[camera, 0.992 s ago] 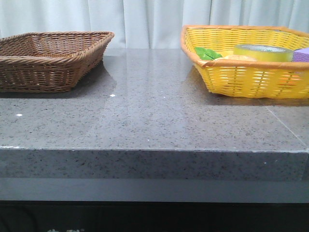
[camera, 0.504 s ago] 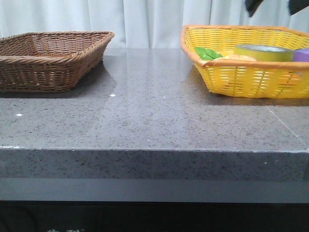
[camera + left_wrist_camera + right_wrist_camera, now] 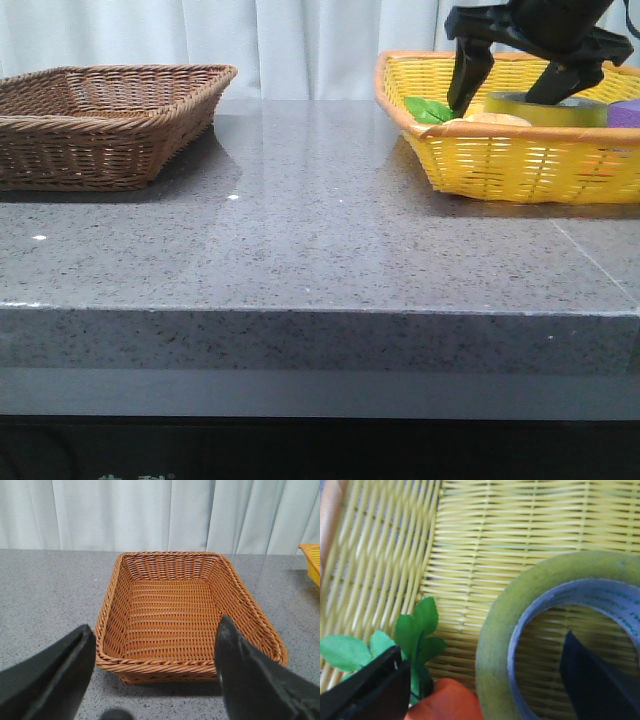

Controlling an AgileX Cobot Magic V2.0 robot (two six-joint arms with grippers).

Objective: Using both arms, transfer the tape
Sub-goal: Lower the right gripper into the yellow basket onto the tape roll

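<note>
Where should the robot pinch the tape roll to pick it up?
Probably the tape wall, from above: it lies flat in the yellow basket, hole up. The right gripper stands open, one finger in the core, the other outside.

In the front view the yellow basket [image 3: 500, 160] runs off the right edge, and its wall hides all but the top of the tape [image 3: 545, 108]. The purple block [image 3: 627, 112] shows only a corner there. The right tool [image 3: 510, 90] is cut by the top edge, so its arm is unseen. In the right wrist view the tape [image 3: 495, 645] is blurred and cropped, its core lettering unreadable; the orange thing [image 3: 445, 702] below the leaves is perhaps a toy fruit. The left tool [image 3: 155, 680] shows only its two fingers.
</note>
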